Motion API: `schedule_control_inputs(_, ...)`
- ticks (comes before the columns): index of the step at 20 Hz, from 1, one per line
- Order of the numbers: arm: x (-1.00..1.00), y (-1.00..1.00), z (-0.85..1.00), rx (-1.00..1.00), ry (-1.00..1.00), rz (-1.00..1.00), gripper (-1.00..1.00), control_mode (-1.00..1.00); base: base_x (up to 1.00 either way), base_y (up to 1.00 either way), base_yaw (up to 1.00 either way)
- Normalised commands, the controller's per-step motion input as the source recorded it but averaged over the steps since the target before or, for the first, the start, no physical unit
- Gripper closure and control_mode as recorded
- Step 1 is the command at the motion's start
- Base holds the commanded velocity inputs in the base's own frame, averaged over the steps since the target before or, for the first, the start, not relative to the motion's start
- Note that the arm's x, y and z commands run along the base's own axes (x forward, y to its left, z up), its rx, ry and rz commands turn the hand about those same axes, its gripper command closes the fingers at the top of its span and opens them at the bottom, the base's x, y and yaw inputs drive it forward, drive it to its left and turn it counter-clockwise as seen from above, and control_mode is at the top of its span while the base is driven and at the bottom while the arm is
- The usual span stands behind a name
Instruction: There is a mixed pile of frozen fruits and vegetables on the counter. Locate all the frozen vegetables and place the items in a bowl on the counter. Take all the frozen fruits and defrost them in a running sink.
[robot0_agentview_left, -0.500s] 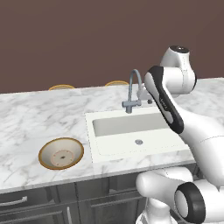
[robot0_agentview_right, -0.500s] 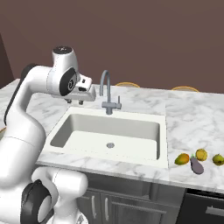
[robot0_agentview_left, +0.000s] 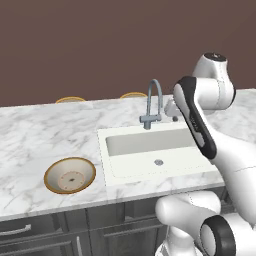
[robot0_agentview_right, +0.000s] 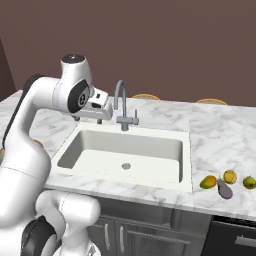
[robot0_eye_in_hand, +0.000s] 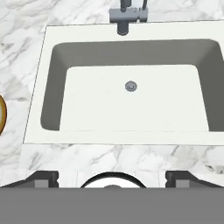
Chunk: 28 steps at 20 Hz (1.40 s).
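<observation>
Four small foods lie in a little pile on the counter (robot0_agentview_right: 220, 125), just to the right of the sink (robot0_agentview_right: 125, 152). One is a dark purple eggplant (robot0_agentview_right: 224, 189). Just beside it is an orange-yellow one with a green end (robot0_agentview_right: 208, 182), and behind it a round yellow one (robot0_agentview_right: 230, 176). A greenish-yellow one (robot0_agentview_right: 249, 182) sits a bit apart to the right. It is hard to tell which of the yellow ones are fruits.

There is one bowl (robot0_agentview_left: 70, 175). It sits on the counter to the left of the sink. It has a brown rim and a pale, dotted middle.

The sink has one round grey drain (robot0_eye_in_hand: 130, 86) and one tall bent tap (robot0_agentview_left: 153, 103) behind it.

Three thin tan discs (robot0_agentview_left: 70, 100) stand at the back edge of the counter.

The gripper (robot0_eye_in_hand: 112, 176) hangs high above the front of the sink. Its two dark fingers (robot0_eye_in_hand: 43, 179) are spread wide apart and hold nothing.
</observation>
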Motion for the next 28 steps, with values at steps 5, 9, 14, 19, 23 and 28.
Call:
schedule_control_inputs(5,-0.31,-0.23,0.0,0.0,0.04,-0.01,-1.0,-1.0,0.0,0.0,0.0)
schedule_control_inputs(9,-0.19,-0.45,0.0,0.0,0.07,-0.03,-1.0,-1.0,0.0,0.0,0.0)
schedule_control_inputs(14,-0.09,-0.69,0.0,0.0,0.07,-0.03,-1.0,-1.0,0.0,0.0,0.0)
schedule_control_inputs(19,-0.01,-0.73,0.0,0.0,0.14,-0.1,-1.0,-1.0,0.0,0.0,0.0)
schedule_control_inputs(23,-0.11,-0.7,-0.08,0.0,0.12,-0.17,-1.0,-1.0,0.0,0.0,0.0)
schedule_control_inputs(28,-0.21,-0.68,-0.13,0.0,0.1,-0.2,-1.0,-1.0,0.0,0.0,0.0)
